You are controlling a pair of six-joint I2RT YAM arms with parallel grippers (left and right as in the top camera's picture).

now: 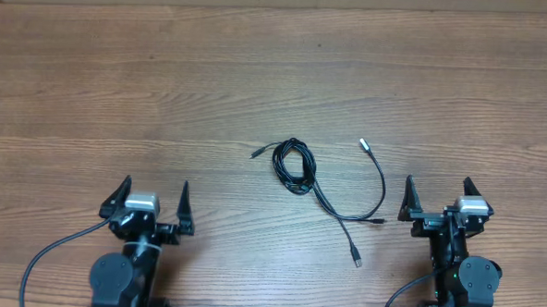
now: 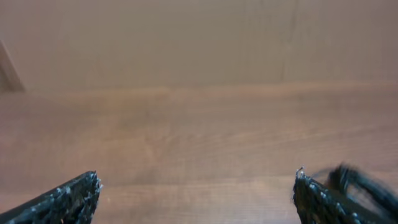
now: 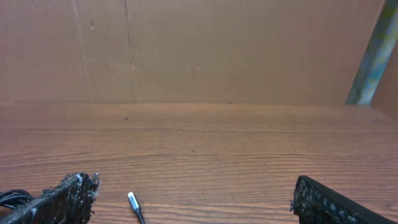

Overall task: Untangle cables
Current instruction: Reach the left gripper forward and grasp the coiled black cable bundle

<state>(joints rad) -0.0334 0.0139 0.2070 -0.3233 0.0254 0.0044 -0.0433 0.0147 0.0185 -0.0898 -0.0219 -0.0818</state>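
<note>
We see the cables (image 1: 293,165) lying on the wooden table (image 1: 120,73). They are about in the middle, between our two arms and a little farther away than them. Most of the cord is bunched up in a small round tangle (image 1: 298,180).

A few ends stick out of it. A silver plug (image 1: 364,144) lies far and to the right, on a long loose loop. Another plug end (image 1: 357,259) lies near us, close to the right arm. A short end (image 1: 255,153) pokes out on the left.

Our left claw (image 1: 155,187) has its fingers wide apart and holds nothing. Our right claw (image 1: 438,188) is wide apart and holds nothing too. Both sit well apart from the tangle. In the right wrist view the silver plug lies just ahead, nearer the left finger. In the left wrist view there is a dark blurry shape on the right, and we cannot tell what it is.

We think these cords are very light, thin and bendy. They will likely slide on the smooth wood, so a pull on one end may drag the whole bunch along. The plugs are the hard bits. We would pinch the cord right behind a plug. One claw should pin the tangle while the other pulls slowly. A quick tug could make the knot tighter.
</note>
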